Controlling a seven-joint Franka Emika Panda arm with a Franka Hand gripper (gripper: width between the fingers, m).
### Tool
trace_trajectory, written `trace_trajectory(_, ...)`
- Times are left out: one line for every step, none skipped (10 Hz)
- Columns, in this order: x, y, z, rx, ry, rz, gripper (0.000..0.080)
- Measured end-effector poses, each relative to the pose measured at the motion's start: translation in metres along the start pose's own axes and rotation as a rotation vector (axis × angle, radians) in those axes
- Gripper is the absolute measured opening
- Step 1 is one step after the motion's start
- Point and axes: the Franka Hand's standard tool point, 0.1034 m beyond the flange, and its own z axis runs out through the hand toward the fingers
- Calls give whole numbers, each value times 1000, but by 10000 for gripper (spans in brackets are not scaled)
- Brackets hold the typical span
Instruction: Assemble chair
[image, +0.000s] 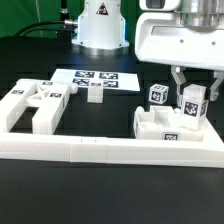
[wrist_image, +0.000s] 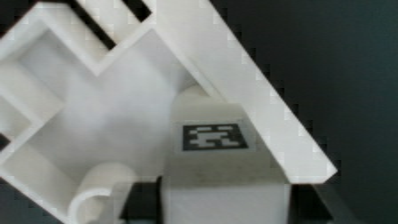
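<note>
In the exterior view my gripper (image: 192, 97) hangs at the right, shut on a white tagged block (image: 192, 112) held upright. The block's lower end sits over a white chair part (image: 160, 126), a flat slab with raised sides, just behind the border rail. Whether the two touch I cannot tell. A second tagged cube (image: 158, 96) stands beside the held block. In the wrist view the block (wrist_image: 217, 150) fills the gap between my dark fingers (wrist_image: 164, 200), with the slab part (wrist_image: 71, 110) beneath it.
A larger white chair part (image: 35, 106) with tags lies at the exterior view's left. A small white block (image: 95, 93) stands near the marker board (image: 95, 77). The long white border rail (image: 110, 150) runs along the front. The robot's base (image: 100, 25) is behind.
</note>
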Motion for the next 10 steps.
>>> trace_trajectory(-1, 0, 0, -2, 4, 97, 285)
trace_trajectory(-1, 0, 0, -2, 6, 213, 285)
trace_trajectory(-1, 0, 0, 2, 1, 278, 285)
trace_trajectory(0, 0, 0, 5, -3, 346, 285)
trace_trajectory(-1, 0, 0, 7, -8, 389, 295)
trace_trajectory(-2, -1, 0, 8, -10, 392, 295)
trace_trajectory(-2, -1, 0, 7, -11, 358, 476)
trace_trajectory(-1, -2, -1, 7, -11, 316, 608)
trace_trajectory(-1, -2, -1, 7, -11, 283, 608)
trace_trajectory(-1, -2, -1, 8, -10, 214, 642)
